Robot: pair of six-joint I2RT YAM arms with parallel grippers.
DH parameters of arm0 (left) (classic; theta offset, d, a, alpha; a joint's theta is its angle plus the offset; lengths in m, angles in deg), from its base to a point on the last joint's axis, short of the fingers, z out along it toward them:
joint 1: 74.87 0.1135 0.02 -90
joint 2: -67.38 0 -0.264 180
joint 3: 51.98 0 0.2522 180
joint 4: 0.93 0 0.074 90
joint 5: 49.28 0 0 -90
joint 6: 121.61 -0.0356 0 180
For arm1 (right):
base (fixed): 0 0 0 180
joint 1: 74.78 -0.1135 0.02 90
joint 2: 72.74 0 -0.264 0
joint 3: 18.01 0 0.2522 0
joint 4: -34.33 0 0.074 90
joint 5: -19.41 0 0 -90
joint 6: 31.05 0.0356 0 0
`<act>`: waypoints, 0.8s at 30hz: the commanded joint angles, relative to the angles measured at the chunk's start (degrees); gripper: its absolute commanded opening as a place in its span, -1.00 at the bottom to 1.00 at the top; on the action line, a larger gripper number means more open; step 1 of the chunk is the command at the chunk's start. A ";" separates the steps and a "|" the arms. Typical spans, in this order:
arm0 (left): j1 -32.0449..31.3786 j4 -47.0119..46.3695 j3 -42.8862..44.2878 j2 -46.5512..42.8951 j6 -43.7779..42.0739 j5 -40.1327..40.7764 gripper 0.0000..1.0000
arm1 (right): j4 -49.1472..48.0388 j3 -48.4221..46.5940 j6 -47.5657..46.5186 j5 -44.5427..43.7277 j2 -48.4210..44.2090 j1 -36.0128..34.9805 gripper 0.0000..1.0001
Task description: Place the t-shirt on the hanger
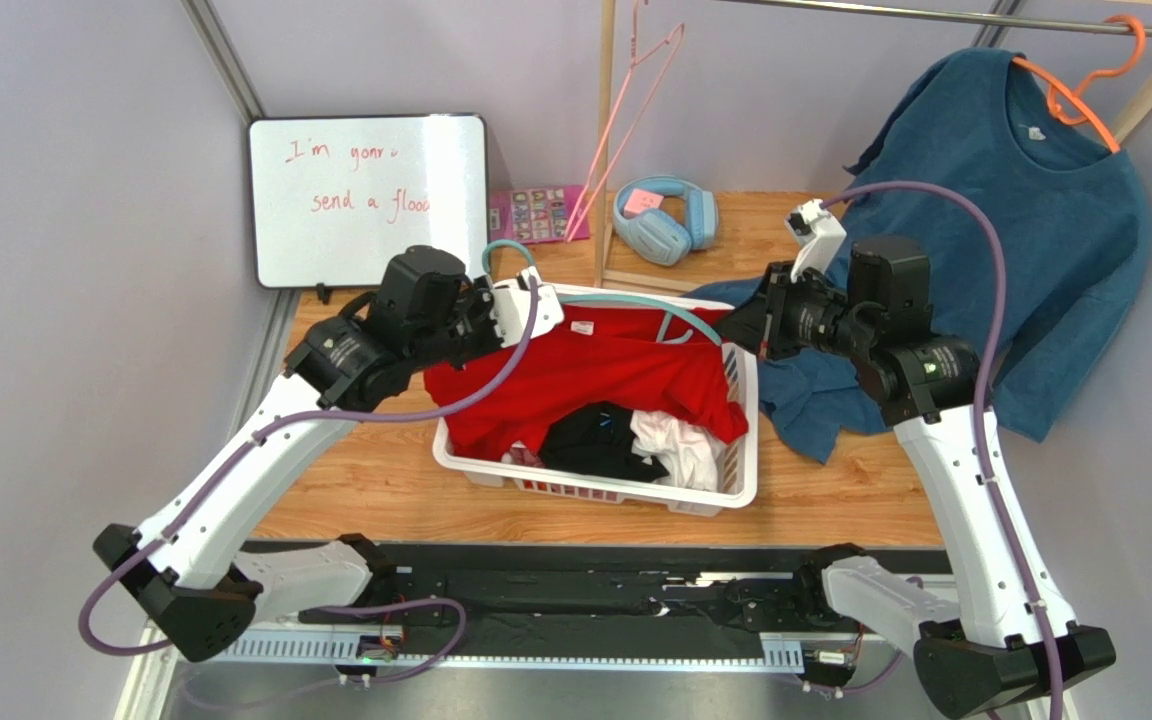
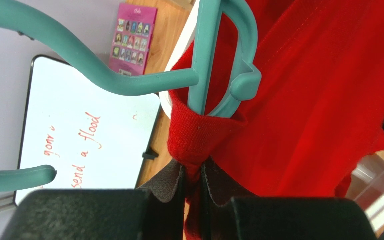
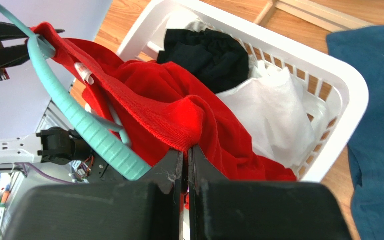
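Over the white laundry basket at centre of the overhead view, the red t-shirt is held spread between both arms; its lower part is draped into the basket, against a black garment and a white cloth; the teal hanger is seen along the shirt's upper edge, hook toward the left gripper; in the left wrist view the hanger's body is seen entering the ribbed collar, and the left jaws are clenched on that collar just below it; the right gripper is clamped on a fold of red cloth near the basket's right rim, a hanger arm just beside it at lower left of the right wrist view; a whiteboard is stood at upper left; a teal-blue top is hung on an orange hanger at upper right.
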 commanded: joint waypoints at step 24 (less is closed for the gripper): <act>-7.63 6.17 10.00 9.76 -2.04 22.64 -1.00 | 4.19 -11.95 -5.32 -14.48 0.17 -13.78 -1.00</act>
